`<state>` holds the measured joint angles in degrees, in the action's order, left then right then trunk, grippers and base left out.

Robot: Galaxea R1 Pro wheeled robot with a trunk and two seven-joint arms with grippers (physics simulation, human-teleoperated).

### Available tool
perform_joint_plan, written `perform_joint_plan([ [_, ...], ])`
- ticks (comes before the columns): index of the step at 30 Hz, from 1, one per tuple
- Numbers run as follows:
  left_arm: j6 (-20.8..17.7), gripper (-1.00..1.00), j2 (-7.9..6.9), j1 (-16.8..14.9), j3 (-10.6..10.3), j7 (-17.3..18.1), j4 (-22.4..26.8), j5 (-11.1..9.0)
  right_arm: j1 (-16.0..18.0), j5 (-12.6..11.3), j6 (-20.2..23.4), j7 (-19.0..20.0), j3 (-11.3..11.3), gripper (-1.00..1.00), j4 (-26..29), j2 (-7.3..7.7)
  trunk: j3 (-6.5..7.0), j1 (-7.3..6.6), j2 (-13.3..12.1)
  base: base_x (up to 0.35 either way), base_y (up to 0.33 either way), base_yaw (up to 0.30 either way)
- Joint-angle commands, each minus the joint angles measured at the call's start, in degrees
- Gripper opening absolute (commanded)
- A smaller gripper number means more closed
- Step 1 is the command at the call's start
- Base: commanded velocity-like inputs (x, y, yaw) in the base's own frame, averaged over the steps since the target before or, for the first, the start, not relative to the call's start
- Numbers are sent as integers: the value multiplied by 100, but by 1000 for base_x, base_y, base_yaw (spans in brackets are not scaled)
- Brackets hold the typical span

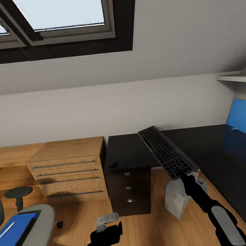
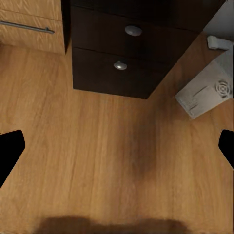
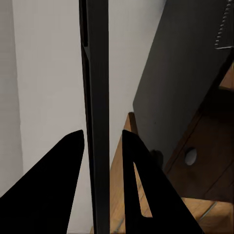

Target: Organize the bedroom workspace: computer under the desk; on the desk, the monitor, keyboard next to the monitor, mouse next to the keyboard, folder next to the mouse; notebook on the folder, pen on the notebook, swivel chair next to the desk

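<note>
Nearest, low in the head view: left hand, fingers spread wide and holding nothing, hanging idle above the light wood plank floor, presumably parked out of the way. Right hand raised ahead, closed on one short end of the slim dark grey keyboard with black keys, carried tilted above the near edge of the glossy black-topped counter; edge-on between the dark fingers in the right wrist view. Gripped by its end, likely so the long body can be laid flat. Small black oval mouse on the counter's left part, above the dark drawer unit with round knobs. Small light grey-white computer tower on the floor beneath. Bright blue folder on the grey swivel chair, not yet moved.
</note>
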<state>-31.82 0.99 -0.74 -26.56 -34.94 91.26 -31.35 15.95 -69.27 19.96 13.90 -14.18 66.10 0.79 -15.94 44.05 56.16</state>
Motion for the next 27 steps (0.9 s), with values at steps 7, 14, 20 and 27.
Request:
perform_joint_plan([
  [7, -8, 100, -2, -5, -7, -57, 8, -56, 5, -357, 43, 1, -21, -100, -8, 6, 119, -157, -276, -335, -75, 0],
  [14, -8, 100, 2, -5, -7, -59, 6, -57, 5, -469, 40, -1, -23, -100, -17, 9, 244, -311, -557, -336, -105, 0],
  [20, -8, 100, 6, -5, -7, -64, 6, -56, 5, -473, 35, -1, -21, -100, -18, 5, 352, -443, -798, -333, -162, 0],
  [27, -8, 100, 7, -5, -11, -66, 7, -56, 5, -479, 34, -1, -23, -100, -18, 5, 478, -597, -1079, -327, -188, 0],
])
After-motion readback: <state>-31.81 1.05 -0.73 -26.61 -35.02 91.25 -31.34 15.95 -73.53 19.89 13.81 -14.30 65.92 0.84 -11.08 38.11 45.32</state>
